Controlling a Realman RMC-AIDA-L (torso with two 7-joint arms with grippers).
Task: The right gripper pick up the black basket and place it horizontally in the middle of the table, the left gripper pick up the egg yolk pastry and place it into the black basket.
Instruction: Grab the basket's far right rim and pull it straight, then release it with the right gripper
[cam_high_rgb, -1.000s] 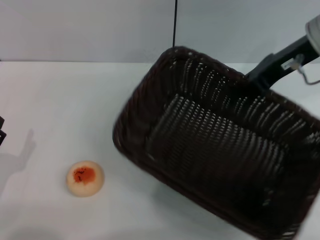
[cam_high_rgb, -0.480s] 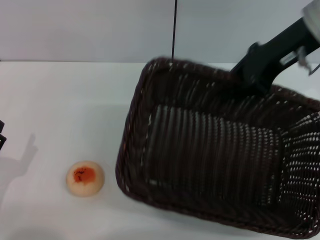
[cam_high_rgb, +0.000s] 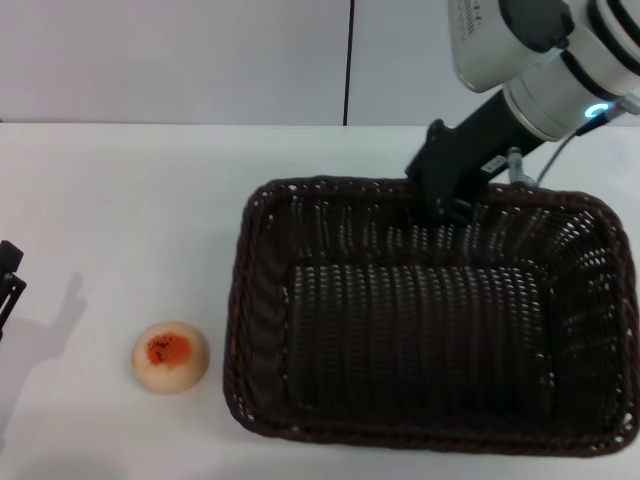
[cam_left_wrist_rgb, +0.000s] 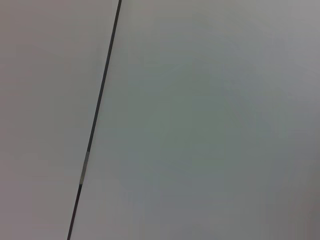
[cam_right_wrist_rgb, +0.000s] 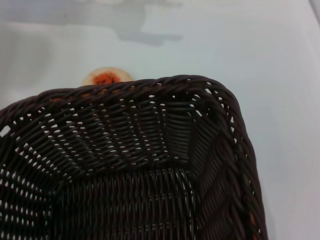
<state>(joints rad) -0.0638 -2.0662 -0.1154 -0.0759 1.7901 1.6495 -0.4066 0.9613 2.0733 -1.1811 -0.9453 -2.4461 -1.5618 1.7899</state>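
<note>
Sitting level and lengthwise near the middle of the counter (cam_high_rgb: 120, 190), the basket (cam_high_rgb: 420, 320) looks placed though the right hand (cam_high_rgb: 440, 205) grips its far rim, while the pastry (cam_high_rgb: 171, 356) waits beside it, untouched by the left hand (cam_high_rgb: 8, 285), which is open and empty.

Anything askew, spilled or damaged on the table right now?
Nothing stands out. The dark woven wicker basket sits level and square on the white table, its weave intact, with the right gripper at its far rim. The round cream pastry lies whole beside it. The left gripper is at the table's edge.
</note>
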